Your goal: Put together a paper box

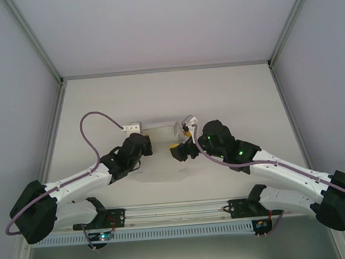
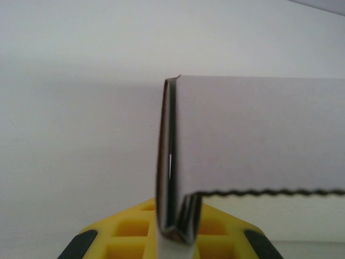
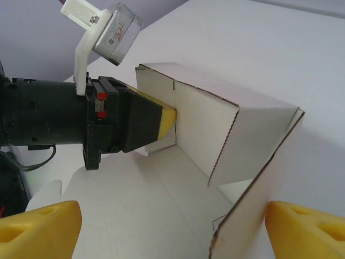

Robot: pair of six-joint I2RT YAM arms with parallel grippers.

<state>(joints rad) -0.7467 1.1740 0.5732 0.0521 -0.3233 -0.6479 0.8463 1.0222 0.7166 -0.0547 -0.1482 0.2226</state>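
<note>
Now | left gripper point(image 3: 167, 118) pinches paper box point(image 3: 205, 124) wall | right gripper point(image 3: 172, 226) spread, box just ahead

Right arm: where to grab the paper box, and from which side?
Best bet: the free end flap of the paper box, leaning upright at the end away from the left gripper, which pinches the opposite end flap. Bring the open right gripper in from the right, jaws straddling the flap's thin edge.
</note>
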